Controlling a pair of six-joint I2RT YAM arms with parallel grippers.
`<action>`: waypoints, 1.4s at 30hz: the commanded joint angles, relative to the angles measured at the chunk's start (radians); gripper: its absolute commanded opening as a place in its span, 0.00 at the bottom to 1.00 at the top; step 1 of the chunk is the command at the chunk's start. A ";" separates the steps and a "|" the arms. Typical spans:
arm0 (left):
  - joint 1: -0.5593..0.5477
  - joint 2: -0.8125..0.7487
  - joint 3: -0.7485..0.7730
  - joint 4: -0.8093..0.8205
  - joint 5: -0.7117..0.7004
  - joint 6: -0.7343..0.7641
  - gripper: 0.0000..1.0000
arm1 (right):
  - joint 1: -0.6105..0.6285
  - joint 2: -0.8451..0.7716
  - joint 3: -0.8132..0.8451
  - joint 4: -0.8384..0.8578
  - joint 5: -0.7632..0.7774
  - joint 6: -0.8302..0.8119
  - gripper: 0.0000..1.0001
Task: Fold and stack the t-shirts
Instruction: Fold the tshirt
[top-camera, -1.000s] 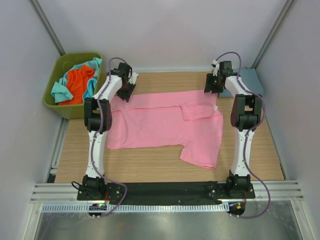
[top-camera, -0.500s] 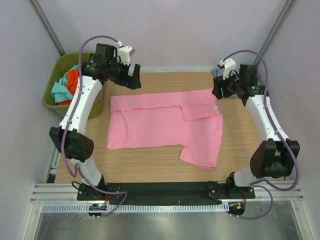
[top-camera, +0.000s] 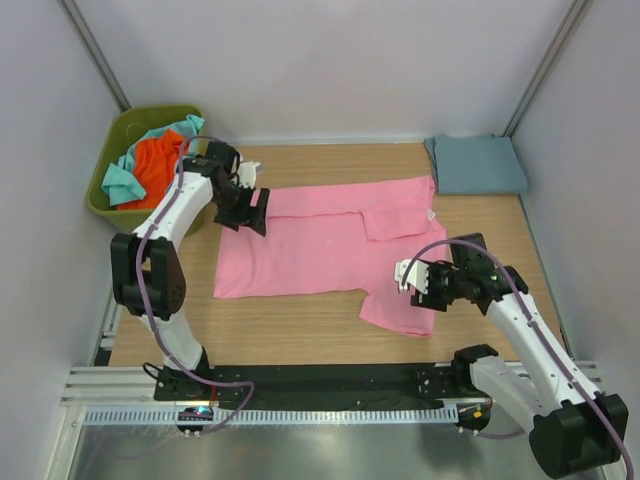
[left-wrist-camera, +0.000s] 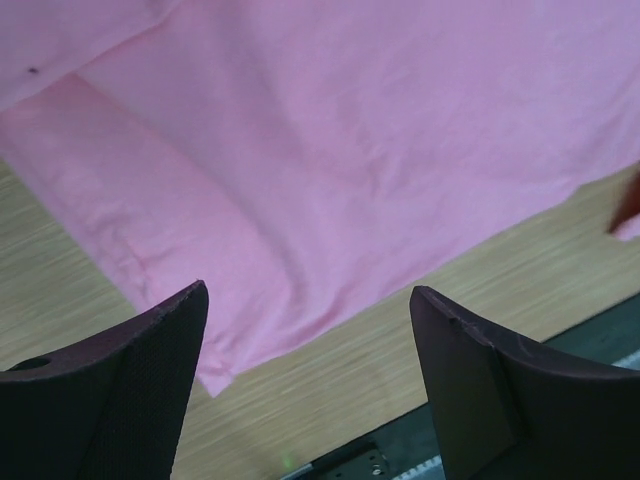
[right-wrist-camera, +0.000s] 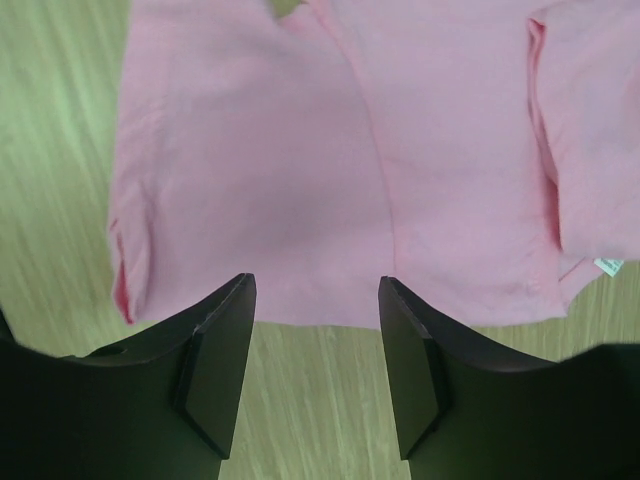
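A pink t-shirt (top-camera: 320, 250) lies spread flat on the wooden table, with one sleeve folded onto its far right part. My left gripper (top-camera: 252, 208) is open and empty over the shirt's far left corner. In the left wrist view (left-wrist-camera: 310, 380) the pink cloth (left-wrist-camera: 330, 150) and its edge lie just beyond the fingers. My right gripper (top-camera: 418, 288) is open and empty over the shirt's near right part. In the right wrist view (right-wrist-camera: 315, 370) the pink cloth (right-wrist-camera: 330, 150) lies ahead. A folded dusty blue-grey t-shirt (top-camera: 478, 165) lies at the far right. Orange (top-camera: 160, 165) and teal (top-camera: 120, 182) shirts sit in the bin.
An olive-green plastic bin (top-camera: 150, 220) stands on the table's far left corner. Grey walls enclose the table on three sides. A black rail with the arm bases (top-camera: 330, 380) runs along the near edge.
The left gripper rose over the shirt's far left corner. The right arm swung from the far right corner to the shirt's near right part, uncovering the blue-grey shirt.
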 joint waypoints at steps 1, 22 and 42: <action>-0.001 -0.032 -0.036 0.031 -0.217 0.055 0.82 | 0.011 -0.047 0.010 -0.216 -0.068 -0.254 0.58; 0.001 -0.021 -0.031 0.033 -0.432 0.107 0.81 | 0.127 0.129 -0.028 -0.339 -0.062 -0.262 0.49; -0.001 0.020 0.000 0.026 -0.452 0.105 0.81 | 0.141 0.210 -0.117 -0.207 0.051 -0.233 0.45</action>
